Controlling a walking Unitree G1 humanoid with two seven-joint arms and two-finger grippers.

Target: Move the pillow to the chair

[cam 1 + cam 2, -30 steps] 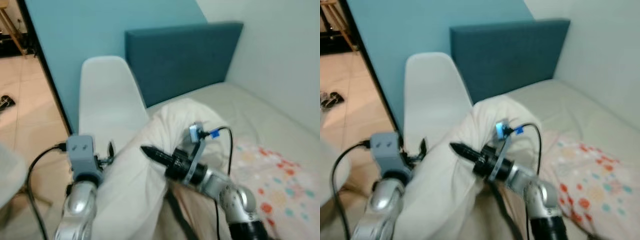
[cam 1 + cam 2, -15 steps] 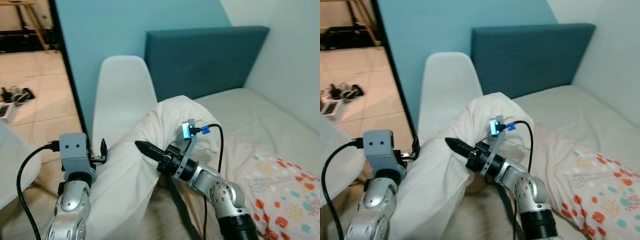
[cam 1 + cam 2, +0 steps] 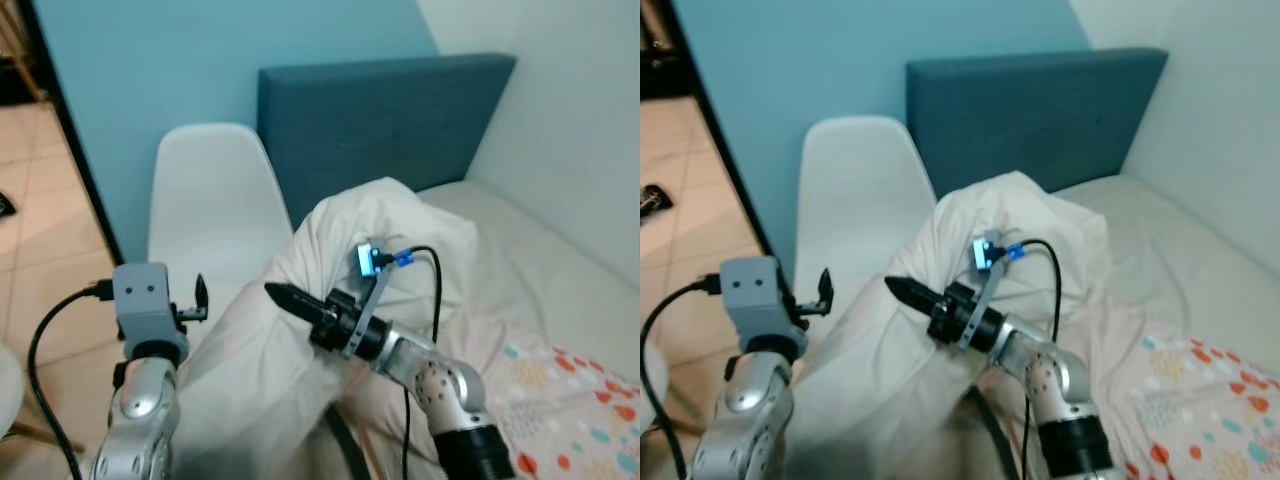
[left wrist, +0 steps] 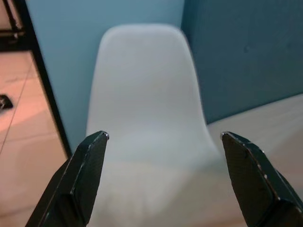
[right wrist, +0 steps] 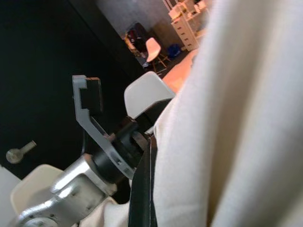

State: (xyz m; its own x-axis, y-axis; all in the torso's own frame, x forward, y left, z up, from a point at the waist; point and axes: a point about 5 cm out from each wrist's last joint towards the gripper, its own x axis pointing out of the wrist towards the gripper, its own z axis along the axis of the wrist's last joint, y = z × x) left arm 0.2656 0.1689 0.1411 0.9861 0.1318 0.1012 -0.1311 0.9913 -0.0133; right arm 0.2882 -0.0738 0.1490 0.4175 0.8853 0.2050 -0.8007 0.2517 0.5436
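Note:
A big white pillow (image 3: 400, 215) is held up between my two arms, just in front of a white shell chair (image 3: 205, 200) that stands against the blue wall. My right gripper (image 3: 274, 293) lies on the pillow's front, pinching its cloth; in the right wrist view one black finger (image 5: 142, 189) sits against the fabric. My left gripper (image 4: 163, 137) is open at the pillow's left side, its fingers wide apart and pointing at the chair back (image 4: 142, 94). The chair's seat is hidden behind the pillow.
A teal headboard (image 3: 380, 110) and a bed with a cream sheet (image 3: 540, 270) lie to the right, with a dotted cover (image 3: 580, 400) at the near right. A dark door frame (image 3: 60, 140) and tiled floor (image 3: 40, 250) are on the left.
The camera has swung, shifting the whole scene left. My right arm keeps the same hold on the pillow, which sits slightly higher in view.

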